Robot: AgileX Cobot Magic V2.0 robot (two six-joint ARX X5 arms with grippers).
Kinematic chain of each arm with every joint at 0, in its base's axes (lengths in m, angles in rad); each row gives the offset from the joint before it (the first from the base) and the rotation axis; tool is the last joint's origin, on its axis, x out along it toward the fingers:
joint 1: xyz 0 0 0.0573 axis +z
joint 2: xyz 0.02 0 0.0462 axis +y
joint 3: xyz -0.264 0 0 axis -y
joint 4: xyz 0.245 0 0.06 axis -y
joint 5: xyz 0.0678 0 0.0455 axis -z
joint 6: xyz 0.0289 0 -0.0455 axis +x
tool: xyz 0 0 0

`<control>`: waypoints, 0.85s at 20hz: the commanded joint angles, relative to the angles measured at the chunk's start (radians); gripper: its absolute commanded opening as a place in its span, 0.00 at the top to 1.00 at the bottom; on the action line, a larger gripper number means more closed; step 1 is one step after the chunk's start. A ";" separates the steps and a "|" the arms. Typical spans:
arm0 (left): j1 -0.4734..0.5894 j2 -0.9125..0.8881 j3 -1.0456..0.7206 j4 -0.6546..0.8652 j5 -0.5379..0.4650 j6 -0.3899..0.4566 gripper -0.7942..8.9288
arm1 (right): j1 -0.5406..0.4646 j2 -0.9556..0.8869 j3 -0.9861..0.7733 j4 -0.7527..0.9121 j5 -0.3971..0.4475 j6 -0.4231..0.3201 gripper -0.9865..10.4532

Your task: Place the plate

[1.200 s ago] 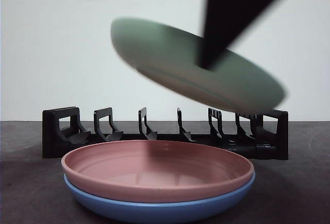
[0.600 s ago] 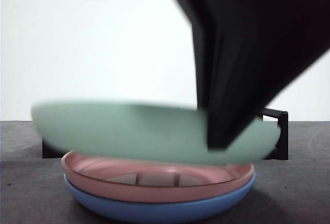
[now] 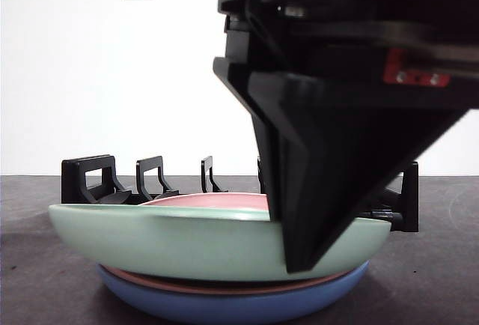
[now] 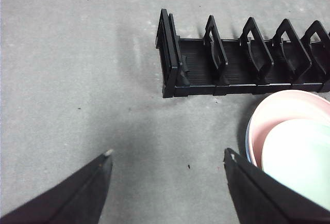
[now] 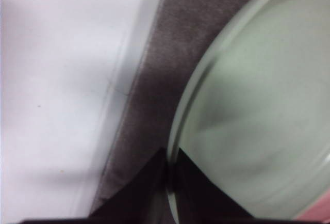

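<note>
The green plate [image 3: 187, 239] is coming down from the air onto the pink plate [image 3: 213, 199] and blue plate [image 3: 224, 302], near the black dish rack [image 3: 97, 183]. Left wrist view: the left gripper [image 4: 167, 157] is hanging open, idle. Right wrist view: the right gripper [image 5: 169, 157] is pinching the stiff, likely slippery rim.

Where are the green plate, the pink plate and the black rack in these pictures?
green plate [image 3: 172, 243], front view, on its outer side wall
pink plate [image 4: 276, 113], left wrist view, on its inner wall near the rim
black rack [image 4: 198, 64], left wrist view, on its ribbed floor between two dividers
</note>
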 commanded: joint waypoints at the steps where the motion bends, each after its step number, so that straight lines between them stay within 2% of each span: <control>1: -0.002 0.002 0.018 0.010 -0.005 0.018 0.57 | 0.000 0.003 0.031 0.012 0.009 -0.008 0.90; 4: -0.002 0.002 0.018 0.010 -0.005 0.022 0.57 | -0.013 0.003 0.036 0.039 0.006 -0.008 0.89; 7: -0.002 0.002 0.018 0.010 -0.005 0.025 0.57 | -0.037 0.003 0.036 0.039 0.007 -0.008 0.83; 10: -0.002 0.002 0.018 0.010 -0.005 0.025 0.57 | -0.056 0.003 0.036 0.037 0.010 -0.008 0.83; 12: -0.002 0.002 0.018 0.010 -0.005 0.025 0.57 | -0.059 0.003 0.036 0.037 0.011 -0.002 0.78; 14: -0.002 0.002 0.018 0.010 -0.005 0.025 0.57 | -0.059 0.001 0.057 0.019 0.025 0.066 0.72; 17: -0.002 0.002 0.018 0.020 -0.005 0.024 0.57 | -0.073 -0.061 0.130 0.017 -0.101 0.194 0.72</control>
